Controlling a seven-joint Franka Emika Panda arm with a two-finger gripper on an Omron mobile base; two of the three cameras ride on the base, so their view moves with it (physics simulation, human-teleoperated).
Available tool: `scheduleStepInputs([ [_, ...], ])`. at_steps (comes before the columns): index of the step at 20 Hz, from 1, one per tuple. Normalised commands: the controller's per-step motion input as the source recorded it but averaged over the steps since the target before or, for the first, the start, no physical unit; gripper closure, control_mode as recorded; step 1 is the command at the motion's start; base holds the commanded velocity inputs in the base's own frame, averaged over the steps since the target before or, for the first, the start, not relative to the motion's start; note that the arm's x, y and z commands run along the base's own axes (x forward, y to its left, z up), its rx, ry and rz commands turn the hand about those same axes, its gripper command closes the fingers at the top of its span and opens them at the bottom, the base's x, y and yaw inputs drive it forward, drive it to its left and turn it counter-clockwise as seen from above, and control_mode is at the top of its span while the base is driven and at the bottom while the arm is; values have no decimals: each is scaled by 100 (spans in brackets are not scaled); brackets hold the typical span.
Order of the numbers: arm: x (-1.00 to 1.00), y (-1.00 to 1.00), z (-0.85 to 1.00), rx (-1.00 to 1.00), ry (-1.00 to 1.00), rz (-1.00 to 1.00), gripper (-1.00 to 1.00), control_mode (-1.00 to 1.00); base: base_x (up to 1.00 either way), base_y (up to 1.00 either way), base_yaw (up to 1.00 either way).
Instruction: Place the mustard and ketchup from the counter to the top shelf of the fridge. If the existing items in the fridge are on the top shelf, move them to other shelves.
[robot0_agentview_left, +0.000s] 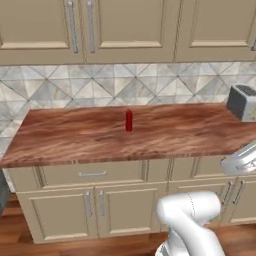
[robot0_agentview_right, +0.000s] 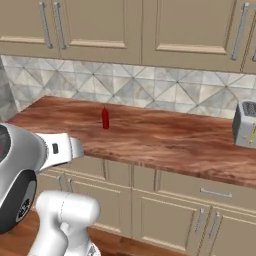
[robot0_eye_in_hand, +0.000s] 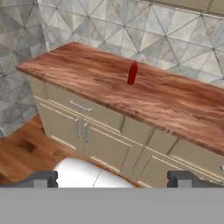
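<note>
A small red ketchup bottle (robot0_agentview_left: 129, 120) (robot0_agentview_right: 105, 118) (robot0_eye_in_hand: 132, 73) stands upright near the middle of the wooden counter (robot0_agentview_left: 75, 135) (robot0_agentview_right: 165, 140) (robot0_eye_in_hand: 87, 74). My gripper (robot0_eye_in_hand: 113, 179) is open, its two dark fingertips (robot0_eye_in_hand: 43, 178) spread wide with nothing between them. It hangs well back from the counter, in front of the lower cabinets, looking down and forward at the bottle from a distance.
A silver toaster (robot0_agentview_left: 243, 102) (robot0_agentview_right: 246, 123) sits at the counter's right end. Beige drawers and cabinet doors (robot0_agentview_left: 95, 205) (robot0_eye_in_hand: 83, 127) run under the counter, upper cabinets (robot0_agentview_right: 100, 25) above a tiled backsplash. The wood floor (robot0_eye_in_hand: 26, 148) lies at the left.
</note>
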Motion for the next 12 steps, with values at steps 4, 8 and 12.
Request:
scheduleStepInputs([
  [4, 0, 0, 0, 0, 0, 0, -100, 100, 99, 54, -18],
  [8, 0, 0, 0, 0, 0, 0, -100, 100, 77, -13, -4],
  [12, 0, 0, 0, 0, 0, 0, -100, 100, 42, -42, 0],
])
